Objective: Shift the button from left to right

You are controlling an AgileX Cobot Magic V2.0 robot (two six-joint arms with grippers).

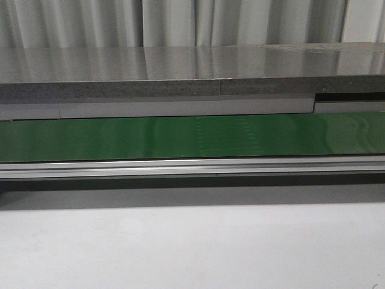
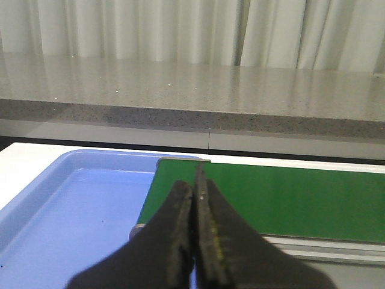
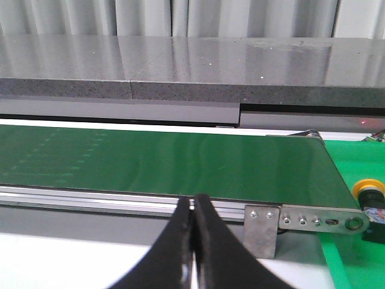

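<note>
The button (image 3: 369,191) shows only at the edge of the right wrist view: a yellow-orange round head on a black body, lying on a green surface just past the conveyor's right end. My right gripper (image 3: 194,201) is shut and empty, in front of the conveyor rail and well apart from the button. My left gripper (image 2: 194,183) is shut and empty, above the edge where the blue tray (image 2: 60,205) meets the conveyor's left end. Neither gripper shows in the front view.
A green conveyor belt (image 1: 180,137) runs across the table, with an aluminium rail (image 1: 180,167) along its front. A grey stone counter (image 1: 180,72) and white curtains stand behind it. A metal bracket (image 3: 263,229) sits at the belt's right end. The blue tray holds nothing that I can see.
</note>
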